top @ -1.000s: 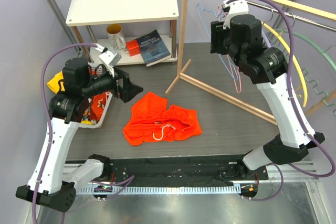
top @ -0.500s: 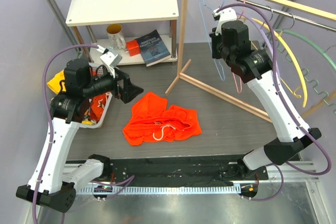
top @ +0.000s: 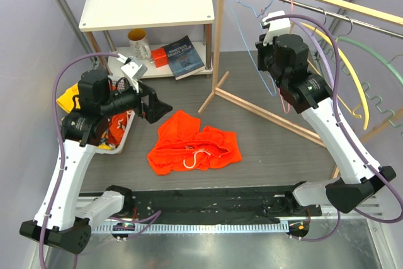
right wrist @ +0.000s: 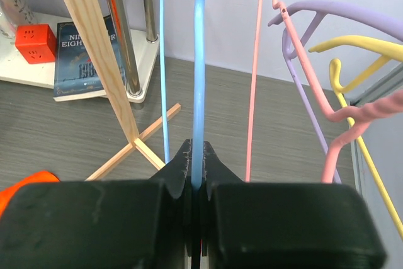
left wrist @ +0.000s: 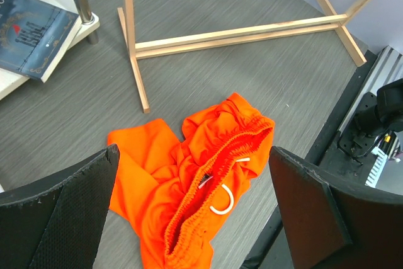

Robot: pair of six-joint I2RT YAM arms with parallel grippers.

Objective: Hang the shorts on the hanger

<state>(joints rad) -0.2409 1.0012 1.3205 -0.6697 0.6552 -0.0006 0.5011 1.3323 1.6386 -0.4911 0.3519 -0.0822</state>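
The orange shorts (top: 195, 149) lie crumpled on the grey table with a white drawstring on top; they also show in the left wrist view (left wrist: 182, 200). My left gripper (top: 154, 108) is open and empty, hovering above and to the left of the shorts (left wrist: 192, 155). My right gripper (top: 264, 48) is up at the wooden rack, shut on a wire of the light-blue hanger (top: 250, 42). In the right wrist view the blue hanger wire (right wrist: 199, 61) runs straight up from between the closed fingers of the right gripper (right wrist: 197, 155).
A wooden garment rack (top: 217, 61) stands at the back right with pink (right wrist: 255, 92), lilac (right wrist: 302, 74) and yellow (top: 343, 61) hangers on its rail. A white shelf (top: 148, 7) holds a mug, a book and a red cube. A white basket (top: 119, 140) sits at the left.
My right gripper has shifted slightly at the rack, and the light-blue hanger has moved with it. The left arm and the shorts have not moved.
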